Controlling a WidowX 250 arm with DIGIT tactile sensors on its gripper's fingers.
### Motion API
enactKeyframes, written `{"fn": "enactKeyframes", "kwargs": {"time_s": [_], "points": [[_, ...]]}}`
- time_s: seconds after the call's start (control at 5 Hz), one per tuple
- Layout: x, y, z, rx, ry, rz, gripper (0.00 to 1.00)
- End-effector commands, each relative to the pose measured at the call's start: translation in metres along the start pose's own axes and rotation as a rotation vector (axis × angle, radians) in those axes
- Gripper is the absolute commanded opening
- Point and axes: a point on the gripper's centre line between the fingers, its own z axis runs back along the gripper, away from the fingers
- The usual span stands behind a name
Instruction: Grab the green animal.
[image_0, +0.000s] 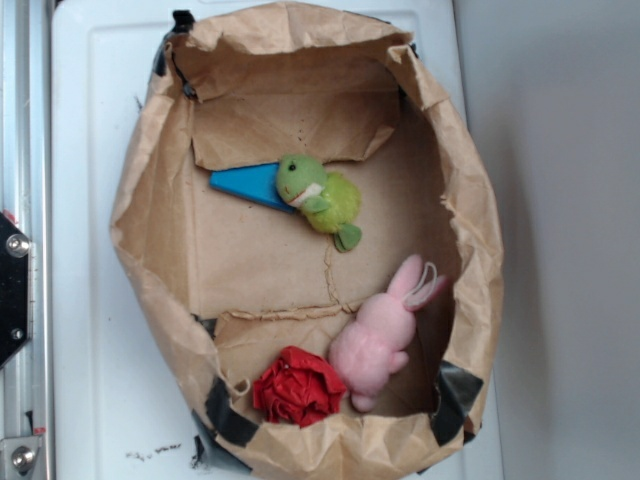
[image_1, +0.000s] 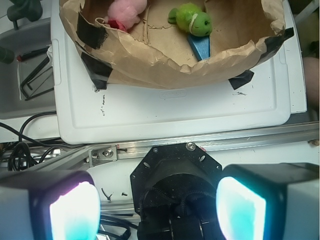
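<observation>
From where I stand, the far left is a metal rail (image_0: 22, 150) with bolts, then the white plastic board (image_0: 90, 200) that carries everything. On it sits a shallow nest made from a brown paper bag (image_0: 150, 150), its sides rolled down and patched with black tape, presumably so the toys stay put but can be reached from above.

Moving rightward inside the bag: a flat blue wedge-shaped block (image_0: 245, 184) lies on the paper floor, and the small lime-green fuzzy plush frog (image_0: 320, 197) rests with its darker head on the wedge's wide end, its body angled down toward the middle, one foot trailing. It lies apart from the other toys, with bare paper all around its body, so I judge that it can be reached cleanly from overhead. Lower down, against the near wall, sits a crumpled red ball (image_0: 298, 388), touching the pink plush bunny (image_0: 378, 335) just to its right, whose long ears point up toward the bag's right side.

In the wrist view the gripper (image_1: 156, 205) hangs well back from the bag, over the rail, its two lit fingers (image_1: 75, 212) spread wide with nothing between them. The frog (image_1: 192, 21) shows far ahead, beyond the bag's rim. By my reckoning the approach is yet to be made.
</observation>
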Motion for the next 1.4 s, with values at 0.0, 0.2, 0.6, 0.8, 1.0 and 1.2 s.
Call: {"fn": "enactKeyframes", "kwargs": {"time_s": [0.0, 0.2, 0.6, 0.8, 1.0, 1.2], "points": [[0.0, 0.0, 0.0, 0.0, 0.0, 0.0, 1.0], [0.046, -0.006, -0.035, -0.01, -0.023, 0.048, 1.0], [0.141, 0.01, -0.094, 0.026, -0.048, 0.037, 1.0], [0.176, 0.017, -0.109, 0.01, -0.082, -0.134, 1.0], [0.191, 0.027, -0.114, 0.036, -0.06, -0.076, 1.0], [0.191, 0.027, -0.114, 0.036, -0.06, -0.076, 1.0]]}}
